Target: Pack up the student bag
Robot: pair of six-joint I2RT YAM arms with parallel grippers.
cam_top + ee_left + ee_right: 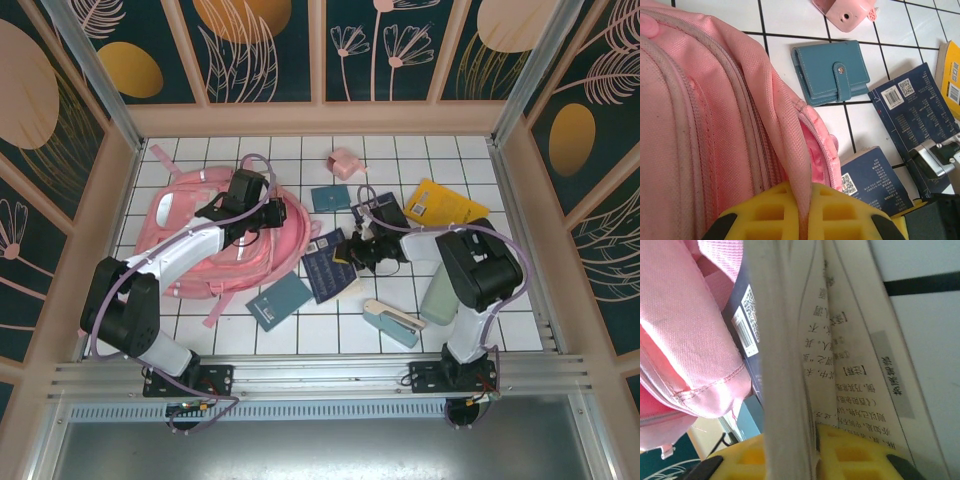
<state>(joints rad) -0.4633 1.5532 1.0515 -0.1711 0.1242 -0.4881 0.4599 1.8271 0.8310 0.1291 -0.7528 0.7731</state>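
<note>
There's the left pincer (805,210) pinching the lip of the student bag (288,238), which lies left on the counter (440,160), seemingly to hold its mouth open, while the right pincer (815,450), clamped on a navy book (840,355), poises it alongside.

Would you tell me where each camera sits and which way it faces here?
Top external: high behind the bases, looking down on the tiled table; both arms show.
Left wrist: on the left arm, looking past the left gripper, pinching the student bag, toward a teal wallet.
Right wrist: looking along the right gripper, clamped on an open book.
Shared: both wrist views show the student bag.
</note>
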